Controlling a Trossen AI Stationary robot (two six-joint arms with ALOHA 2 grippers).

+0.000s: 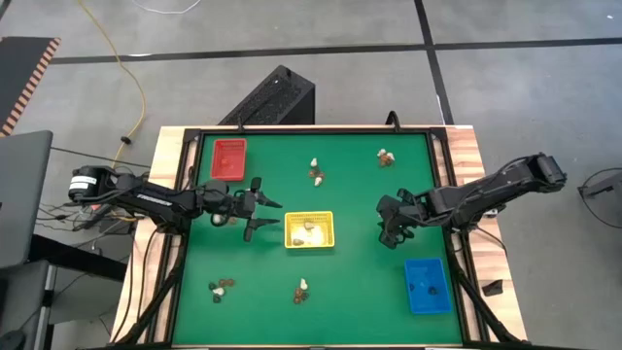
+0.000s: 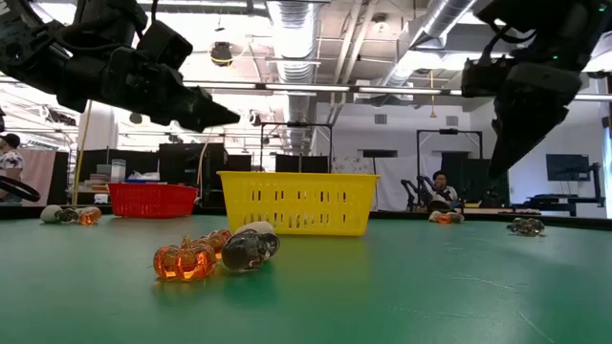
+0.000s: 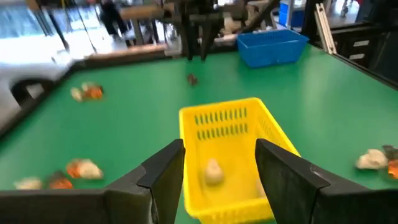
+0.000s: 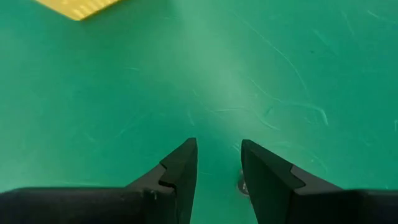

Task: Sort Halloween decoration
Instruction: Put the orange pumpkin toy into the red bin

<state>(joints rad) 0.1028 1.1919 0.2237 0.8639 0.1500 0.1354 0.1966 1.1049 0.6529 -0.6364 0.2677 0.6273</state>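
The Halloween decoration lies in small clusters on the green table: one pair [image 1: 317,172] and another [image 1: 387,157] at the far side, two more [image 1: 222,288] [image 1: 303,290] near the front. A glassy orange pumpkin [image 2: 184,260] shows close in the low view. My left gripper [image 1: 267,214] [image 3: 217,149] hangs open just left of the yellow tray [image 1: 309,230], which holds a cream trinket [image 3: 213,171]. My right gripper [image 1: 391,231] [image 4: 219,146] is open, points down at the table right of that tray, and holds nothing. A tiny dark trinket [image 3: 191,78] lies below it.
A red tray [image 1: 229,158] stands at the far left, a blue tray [image 1: 427,285] at the near right. Bare green table lies between the yellow tray and the blue one. People sit in the room beyond the table [image 2: 440,191].
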